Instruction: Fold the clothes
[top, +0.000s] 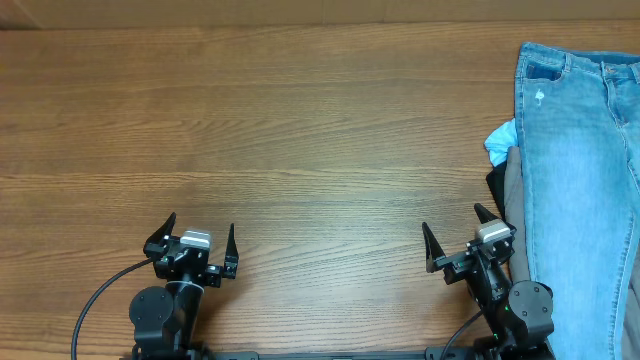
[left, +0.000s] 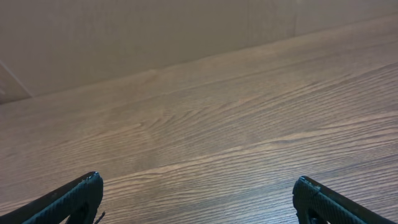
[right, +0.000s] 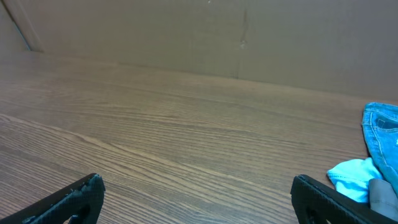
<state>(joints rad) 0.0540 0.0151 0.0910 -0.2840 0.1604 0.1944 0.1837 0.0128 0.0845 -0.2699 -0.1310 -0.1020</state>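
Light-blue denim jeans (top: 580, 170) lie along the table's right edge, waistband at the far end, on top of the pile of clothes. A sky-blue garment (top: 500, 142) and a grey one (top: 513, 190) peek out from under their left side, with a black piece (top: 497, 185) beside them. The right wrist view catches the jeans (right: 382, 134) and the sky-blue cloth (right: 351, 177) at far right. My right gripper (top: 456, 232) stands open just left of the pile, nothing between its fingers. At the near left, my left gripper (top: 202, 234) is open over bare wood.
The wooden table (top: 300, 130) spreads out left of the pile. A plain wall (right: 199, 31) rises behind its far edge. Both arm bases sit at the near edge, with a black cable (top: 100, 300) curling from the left one.
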